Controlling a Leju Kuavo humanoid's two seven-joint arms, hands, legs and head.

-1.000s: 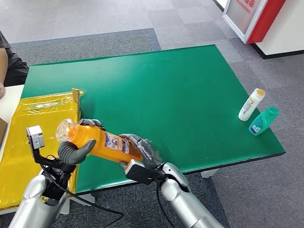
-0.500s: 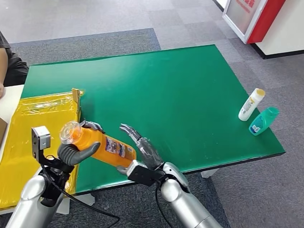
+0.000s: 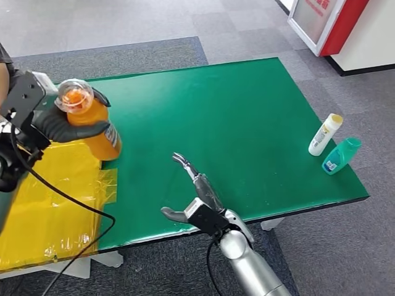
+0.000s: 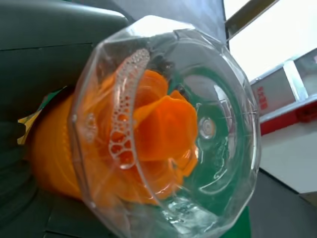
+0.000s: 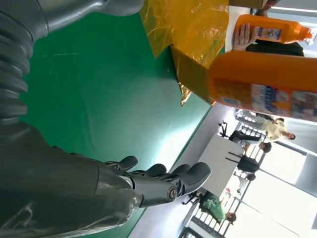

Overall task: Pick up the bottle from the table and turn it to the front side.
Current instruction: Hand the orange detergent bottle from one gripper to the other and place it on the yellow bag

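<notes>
The robot's left hand (image 3: 55, 126) grips an orange bottle (image 3: 91, 123) around its upper body, holding it raised and near upright at about ten o'clock in the head view, above the seam where a yellow plastic sheet (image 3: 42, 203) meets the green counter (image 3: 223, 117). The bottle's clear faceted cap (image 4: 164, 129) (bubbles cling inside it) faces the left wrist camera, with the orange nozzle visible through it. The right hand (image 3: 193, 194) hovers over the counter's near edge at about six o'clock, its fingers (image 3: 184, 163) released and spread, holding nothing. A white bottle (image 3: 325, 134) with a yellow cap and a teal bottle (image 3: 342, 155) stand side by side at about three o'clock, well apart from both hands. Grey carpet (image 3: 139, 24) surrounds the counter.
</notes>
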